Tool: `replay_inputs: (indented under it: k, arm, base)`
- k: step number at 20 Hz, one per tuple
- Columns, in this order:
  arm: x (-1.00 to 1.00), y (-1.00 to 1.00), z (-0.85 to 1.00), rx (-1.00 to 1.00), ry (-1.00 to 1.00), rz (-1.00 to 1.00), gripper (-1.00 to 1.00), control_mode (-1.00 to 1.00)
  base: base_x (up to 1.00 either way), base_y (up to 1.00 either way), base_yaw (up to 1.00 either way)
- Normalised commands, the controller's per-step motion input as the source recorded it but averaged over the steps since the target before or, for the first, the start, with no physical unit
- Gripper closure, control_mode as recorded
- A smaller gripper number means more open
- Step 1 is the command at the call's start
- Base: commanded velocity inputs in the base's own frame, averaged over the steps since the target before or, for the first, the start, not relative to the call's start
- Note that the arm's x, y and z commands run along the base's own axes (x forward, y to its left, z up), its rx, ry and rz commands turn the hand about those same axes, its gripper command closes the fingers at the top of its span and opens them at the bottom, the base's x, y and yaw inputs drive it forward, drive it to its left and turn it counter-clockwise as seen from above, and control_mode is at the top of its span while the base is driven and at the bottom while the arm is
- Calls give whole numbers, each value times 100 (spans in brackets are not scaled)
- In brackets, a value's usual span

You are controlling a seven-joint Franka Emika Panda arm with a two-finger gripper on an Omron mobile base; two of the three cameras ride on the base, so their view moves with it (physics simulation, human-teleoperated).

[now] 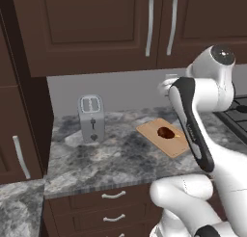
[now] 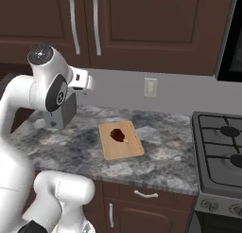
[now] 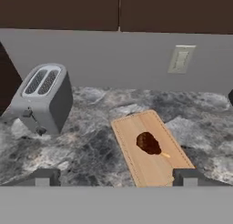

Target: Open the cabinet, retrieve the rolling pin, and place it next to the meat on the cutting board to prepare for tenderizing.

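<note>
my gripper [image 3: 116, 177] is hanging above the front of the countertop [image 1: 111, 156], looking toward the back wall; the two finger tips [image 3: 43, 176] are standing wide apart with nothing between them. in the base views my own arm is hiding the hand.

the cutting board [image 3: 150, 148] is lying flat on the countertop, angled, running from near the front edge back toward the wall, and my fingers are framing its near end. the meat [image 3: 148, 142] is sitting on the board, about mid-length, with bare wood all round it; a thin pale bit is sticking out of its near side.

the cabinet [image 1: 91, 29] is hanging over the counter's back edge, its doors shut, and the two silver bar handles [image 1: 150, 26] are standing side by side at the seam. what is inside is hidden.

a silver toaster [image 1: 91, 118] is standing toward the back left of the countertop, well apart from the board. a wall outlet [image 2: 151, 87] is sitting on the grey backsplash. a gas stove [image 2: 222, 151] is butting against the counter's right end.
</note>
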Motion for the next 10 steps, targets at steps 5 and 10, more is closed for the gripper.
replay_inputs:
  k: [5,10]
  arm:
    - [-42,0,73,-5,-48,-1,-100,-100]
    - [-34,-1,71,-4,-46,-1,-100,-100]
  base:
    - [0,0,0]
    - [0,0,0]
